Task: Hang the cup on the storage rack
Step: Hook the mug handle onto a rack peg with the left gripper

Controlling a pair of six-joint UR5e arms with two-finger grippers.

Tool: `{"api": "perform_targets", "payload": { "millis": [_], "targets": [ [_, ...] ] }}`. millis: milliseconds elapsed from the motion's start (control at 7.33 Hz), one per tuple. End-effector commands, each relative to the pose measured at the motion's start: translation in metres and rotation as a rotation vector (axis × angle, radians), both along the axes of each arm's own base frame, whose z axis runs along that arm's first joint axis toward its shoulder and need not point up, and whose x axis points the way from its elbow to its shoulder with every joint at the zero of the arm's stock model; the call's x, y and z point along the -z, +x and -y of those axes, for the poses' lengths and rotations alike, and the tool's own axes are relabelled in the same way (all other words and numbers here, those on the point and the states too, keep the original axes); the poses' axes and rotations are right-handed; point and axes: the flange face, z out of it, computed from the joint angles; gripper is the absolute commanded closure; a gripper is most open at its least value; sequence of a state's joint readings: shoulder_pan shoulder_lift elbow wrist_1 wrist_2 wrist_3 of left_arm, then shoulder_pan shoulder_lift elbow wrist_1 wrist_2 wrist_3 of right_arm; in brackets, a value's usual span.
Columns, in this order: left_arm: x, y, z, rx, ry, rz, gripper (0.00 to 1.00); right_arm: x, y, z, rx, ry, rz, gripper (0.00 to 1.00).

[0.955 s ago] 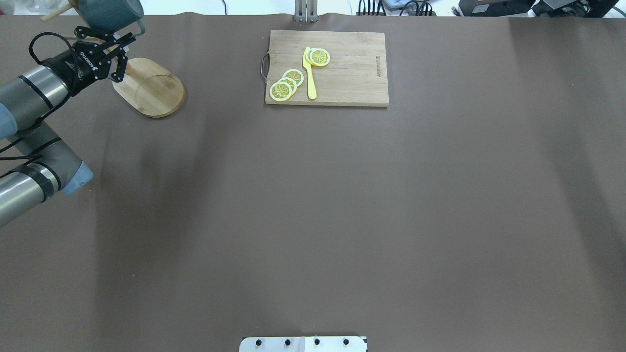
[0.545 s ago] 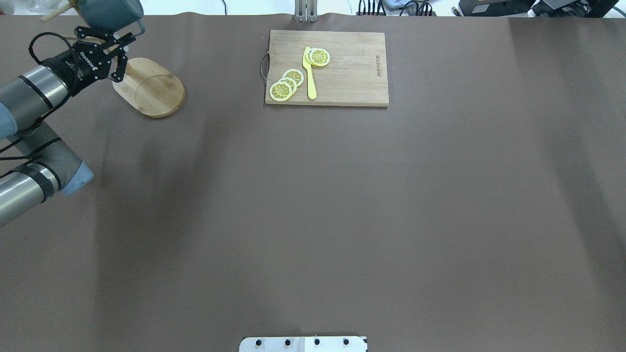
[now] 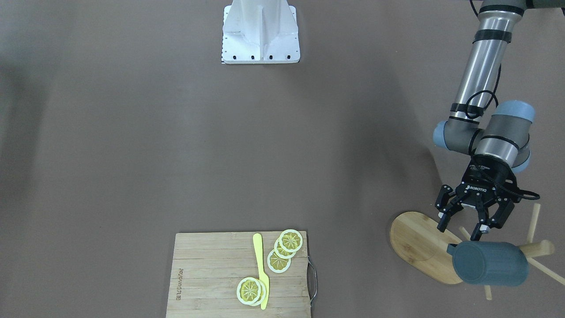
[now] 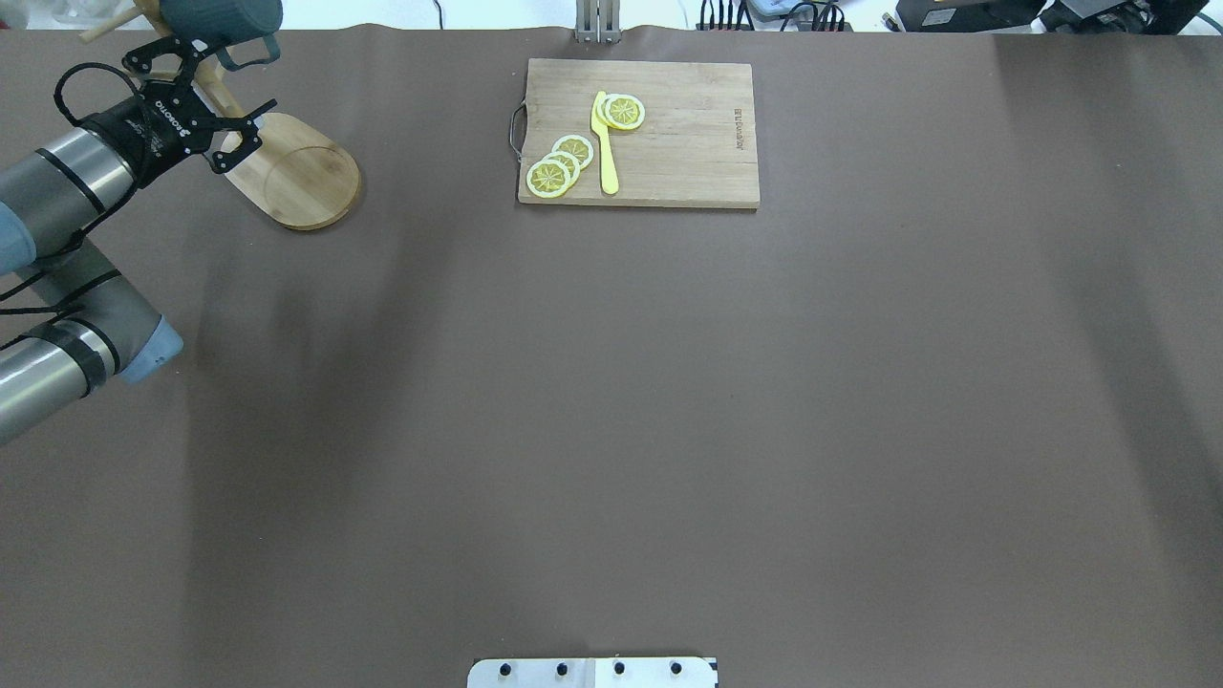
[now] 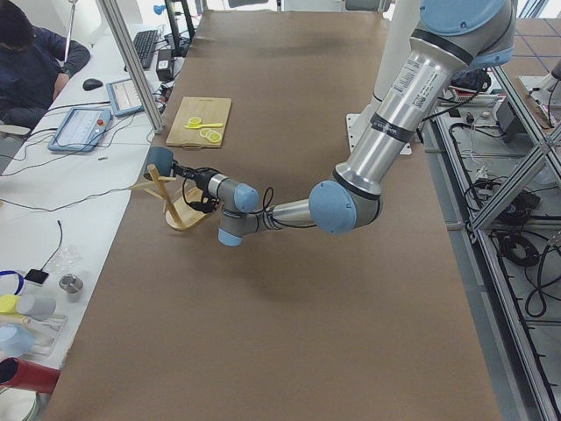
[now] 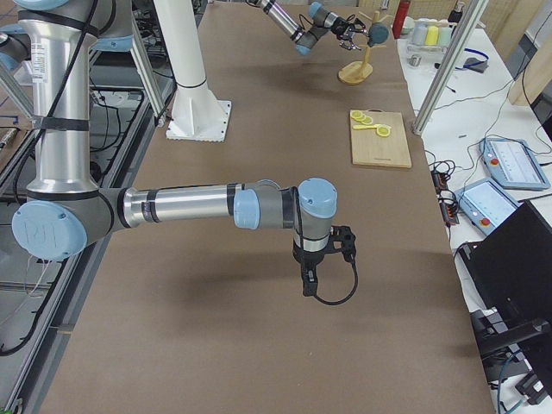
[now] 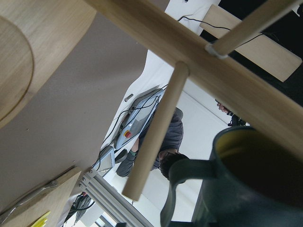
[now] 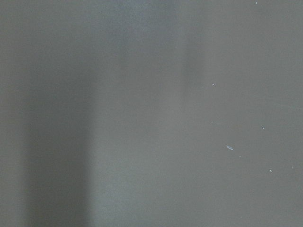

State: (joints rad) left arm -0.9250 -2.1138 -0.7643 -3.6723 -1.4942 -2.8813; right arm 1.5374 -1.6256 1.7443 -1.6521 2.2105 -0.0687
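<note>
In the front-facing view you see the left gripper (image 3: 461,230) at the right edge. Its fingers are spread wide with nothing between them, and one fingertip sits just above the cup (image 3: 490,265). The cup lies on its side, up off the table (image 3: 132,154), against the post of the storage rack (image 3: 417,245) and over the rack's oval base. At the near edge a cutting board (image 3: 207,274) carries lemon slices (image 3: 291,240) and a yellow knife (image 3: 261,269).

From overhead, you find that gripper in the far left corner, splayed open. The cup is just beyond its fingertips, with the handle on its right side.

The exterior left view shows you the cup high on the rack, with the near arm's gripper just beside it.

In the exterior right view the rack and cup are small at the far end. The right gripper (image 6: 309,283) points down well above the table, and you cannot tell how far it is parted.

The left wrist camera shows you the cup's yellow inside and its loop handle close against the post. You cannot tell which peg carries it. The right wrist camera gives you only table.
</note>
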Motion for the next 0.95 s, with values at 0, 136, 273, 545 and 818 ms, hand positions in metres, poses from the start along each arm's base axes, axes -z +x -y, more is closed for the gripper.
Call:
{"api": "perform_targets", "payload": {
  "millis": [0, 136, 273, 545, 818],
  "targets": [
    [0.004, 0.000, -0.001, -0.001, 0.010, -0.007, 0.01, 0.001, 0.000, 0.001, 0.001, 0.003, 0.000, 0.00],
    [0.003, -0.001, -0.004, -0.002, 0.025, -0.014, 0.01, 0.000, 0.000, 0.001, -0.001, 0.000, 0.000, 0.00],
    [0.004, -0.002, -0.010, -0.004, 0.052, -0.031, 0.01, 0.001, 0.000, 0.001, 0.001, 0.003, 0.000, 0.00],
    [0.014, -0.024, -0.041, -0.005, 0.114, -0.073, 0.01, 0.001, 0.000, 0.001, 0.001, 0.003, 0.000, 0.00],
    [0.036, -0.032, -0.053, 0.014, 0.194, -0.061, 0.01, 0.002, 0.000, 0.001, 0.001, 0.004, 0.002, 0.00]
  ]
}}
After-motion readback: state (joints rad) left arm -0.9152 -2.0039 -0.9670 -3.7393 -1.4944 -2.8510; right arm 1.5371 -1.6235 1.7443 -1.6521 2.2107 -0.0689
